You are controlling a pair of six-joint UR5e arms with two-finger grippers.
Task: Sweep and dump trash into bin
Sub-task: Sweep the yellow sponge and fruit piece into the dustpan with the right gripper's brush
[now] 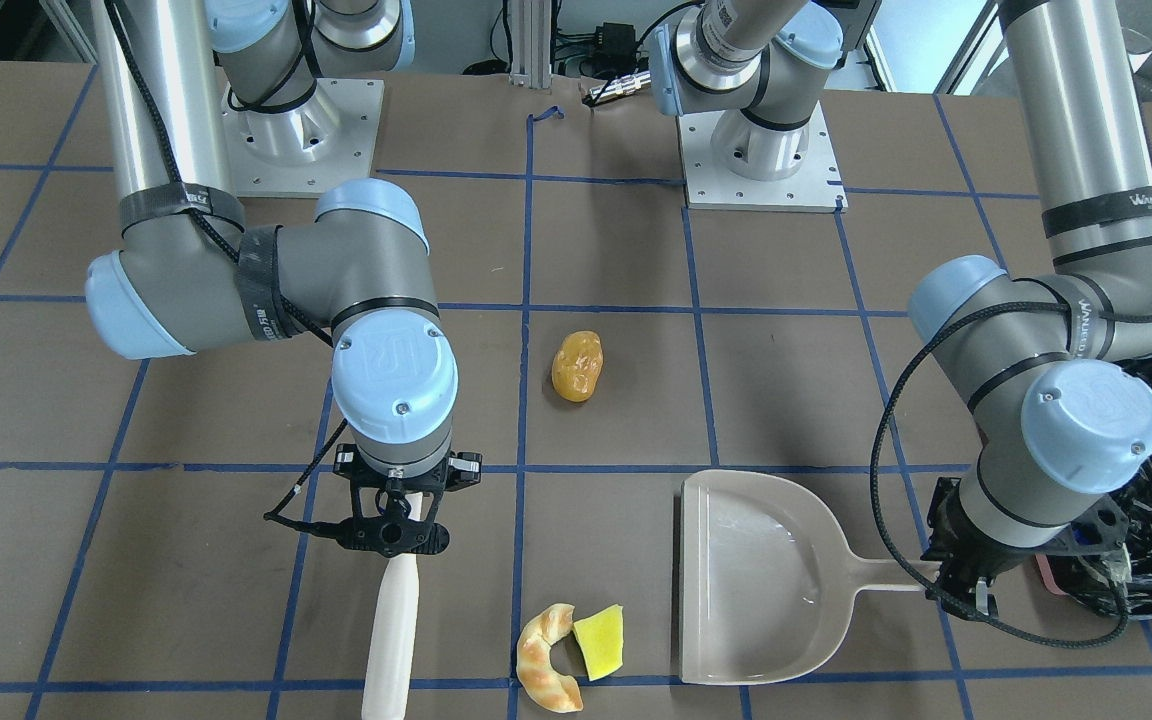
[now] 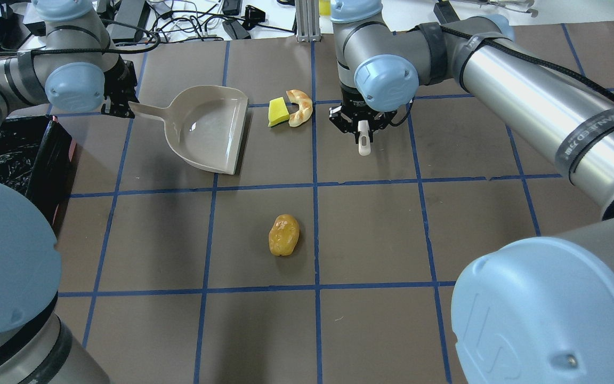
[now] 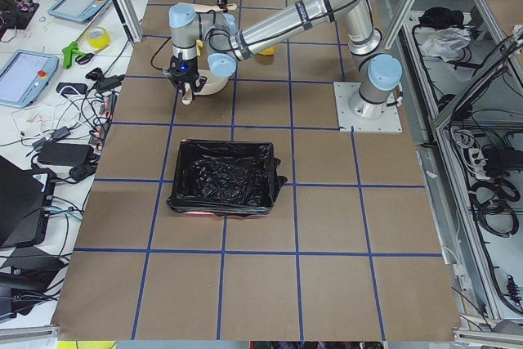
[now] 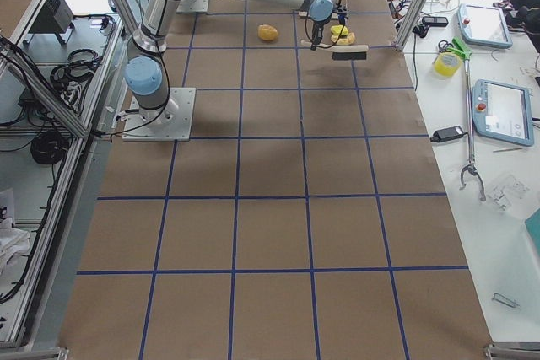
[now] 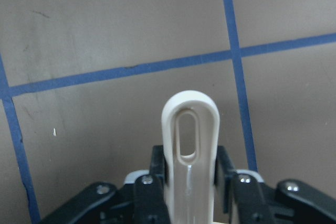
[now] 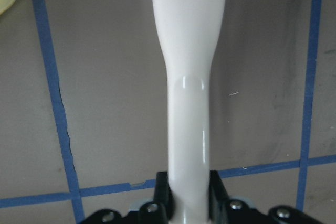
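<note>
The orange-yellow potato lump [image 1: 577, 366] lies alone mid-table, also in the overhead view [image 2: 284, 235]. The tan croissant [image 1: 546, 660] and the yellow-green wedge [image 1: 601, 640] lie touching, just off the open mouth of the beige dustpan [image 1: 756, 580]. My left gripper [image 1: 956, 585] is shut on the dustpan's handle [image 5: 189, 129]. My right gripper [image 1: 398, 530] is shut on the handle [image 6: 189, 77] of the hand brush, on the other side of the croissant and wedge from the pan. The black-lined bin [image 2: 8, 154] stands beside my left arm; pink shows at one corner.
Brown table with a grid of blue tape lines [image 2: 315, 184]. Both arm bases [image 1: 761, 160] stand at the robot's edge. The brush's dark head [image 4: 350, 55] shows only in the right side view. Cables and tablets lie beyond the far edge [image 3: 73, 55].
</note>
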